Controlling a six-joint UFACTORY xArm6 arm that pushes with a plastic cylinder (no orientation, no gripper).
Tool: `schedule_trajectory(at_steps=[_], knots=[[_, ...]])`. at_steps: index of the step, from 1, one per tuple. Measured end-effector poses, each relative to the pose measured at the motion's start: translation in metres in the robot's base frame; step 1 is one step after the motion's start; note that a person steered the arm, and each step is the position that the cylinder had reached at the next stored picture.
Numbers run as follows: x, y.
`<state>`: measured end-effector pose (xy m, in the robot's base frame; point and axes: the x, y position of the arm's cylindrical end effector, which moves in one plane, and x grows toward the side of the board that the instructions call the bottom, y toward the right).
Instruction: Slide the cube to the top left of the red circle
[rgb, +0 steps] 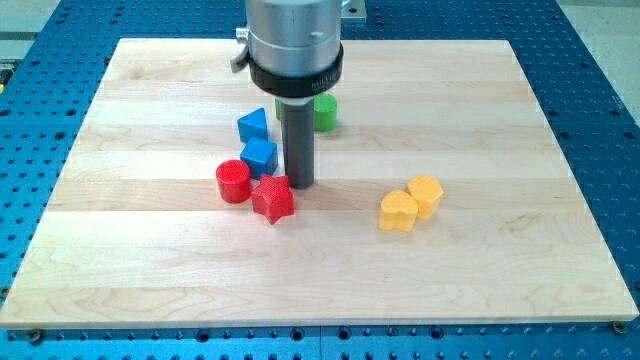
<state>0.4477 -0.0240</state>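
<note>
The blue cube (259, 156) sits just above and to the right of the red circle (233, 181), touching or nearly touching it. A red star (273, 198) lies right of the circle and below the cube. A blue triangle (253, 125) sits just above the cube. My tip (299, 184) is down on the board, just right of the cube and at the star's upper right edge.
A green block (325, 113) sits right of the rod, and part of another green block (279, 106) shows behind the rod. A yellow heart (398, 212) and a yellow hexagon (425, 194) touch at the view's right. The wooden board (500, 270) lies on a blue perforated table.
</note>
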Motion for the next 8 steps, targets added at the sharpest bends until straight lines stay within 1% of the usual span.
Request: schedule_trajectory(at_steps=[1, 2, 3, 4, 6, 8], knots=[[-0.014, -0.014], [-0.012, -0.030], [-0.012, -0.006], [-0.004, 0.005], [-0.019, -0.020], [-0.019, -0.056]])
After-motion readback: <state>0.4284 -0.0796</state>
